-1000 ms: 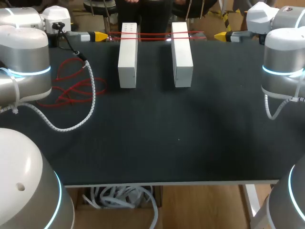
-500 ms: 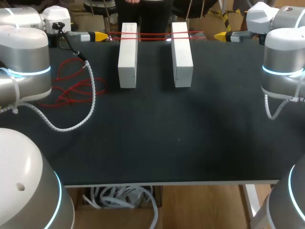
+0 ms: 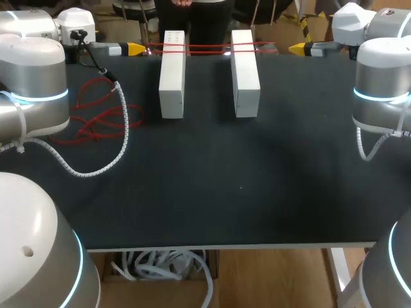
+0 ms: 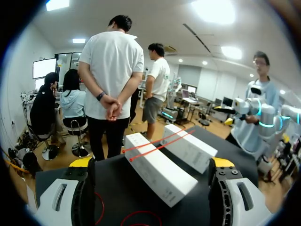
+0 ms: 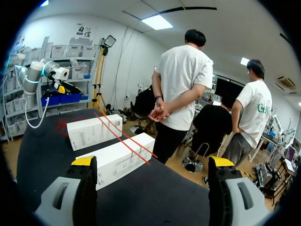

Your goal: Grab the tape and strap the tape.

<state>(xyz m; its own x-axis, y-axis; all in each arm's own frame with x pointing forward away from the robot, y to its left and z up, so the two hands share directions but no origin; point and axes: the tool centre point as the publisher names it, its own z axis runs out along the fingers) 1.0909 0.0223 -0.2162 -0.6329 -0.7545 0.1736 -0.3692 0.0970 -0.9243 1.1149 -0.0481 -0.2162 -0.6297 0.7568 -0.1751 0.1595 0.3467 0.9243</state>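
Right wrist cam only: my right gripper (image 5: 152,162) hangs low over the black bench (image 5: 47,150) with its yellow-tipped fingers (image 5: 83,161) spread wide and nothing between them. Just ahead of it sits the near white box (image 5: 115,160), and the far white box (image 5: 91,133) lies beyond, side by side with a gap between. Two strands of red tape (image 5: 123,139) run straight across the tops of both boxes, close to the ends by the bench edge. Past the far box some loose red loops (image 5: 68,123) lie on the bench. My left arm (image 5: 35,75) is over at the far end.
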